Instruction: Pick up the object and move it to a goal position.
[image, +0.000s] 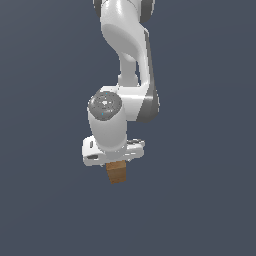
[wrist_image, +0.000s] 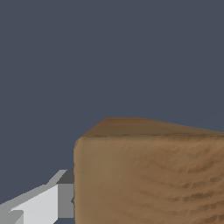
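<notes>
Arm: the white Panda arm reaches down from the top of the exterior view, wrist pointing downward so the gripper meets the block from above.
Gripper: the gripper sits low in the exterior view, its white body wider than the block beneath it. Its jaws appear clamped on the block; the fingertips themselves are hidden behind the body in the exterior view.
Finger: one grey-and-white finger lies right against the block's side in the wrist view, consistent with a side pinch.
Block: the wooden block hangs directly under the gripper, slightly tilted, its upper part tucked between the jaws. It fills the near field of the wrist view, which suits a held object.
Surroundings: plain dark blue-grey ground; no worktop edge, shadow or goal marker can be made out.
Judgement: the grasp looks made; whether the block is lifted clear cannot be told. Carrying to the goal remains.
</notes>
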